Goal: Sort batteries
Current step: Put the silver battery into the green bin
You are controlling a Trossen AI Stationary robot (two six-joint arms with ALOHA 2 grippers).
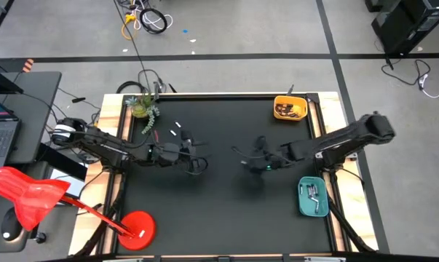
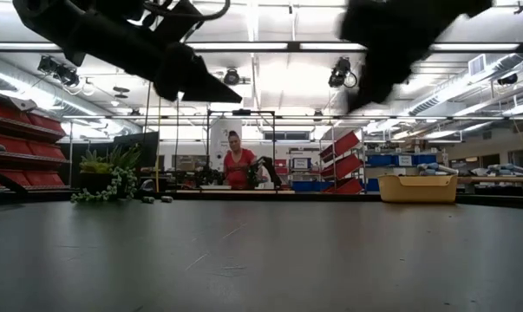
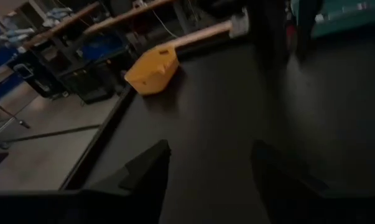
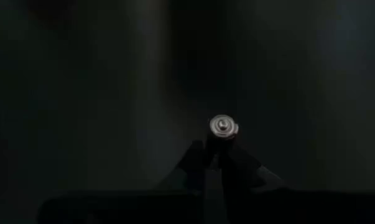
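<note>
My right gripper (image 4: 215, 163) hangs over the middle of the black table (image 1: 226, 218) and is shut on a battery (image 4: 223, 127), whose silvery end faces the wrist camera. In the high view this gripper (image 1: 250, 163) is left of the teal tray (image 1: 312, 196). My left gripper (image 3: 206, 171) is open and holds nothing. It hovers left of centre (image 1: 196, 161). Loose batteries (image 1: 177, 128) lie on the table near the plant; in the low view they show as small dark cylinders (image 2: 153, 199). The yellow tray (image 1: 290, 109) sits in the far right corner. My right gripper pinches the battery between its two fingers (image 4: 237, 163), below the silvery capped end (image 4: 223, 126). That end sticks out past the fingertips. The battery is lifted clear of the table; the fingers hide the rest of its body.
A small potted plant (image 1: 143, 108) stands at the far left corner of the table. The yellow tray (image 2: 417, 188) and the teal tray both hold small items. A person (image 2: 238, 165) stands in the room far beyond the table. A red stand (image 1: 135, 227) sits on the table at the near left corner.
</note>
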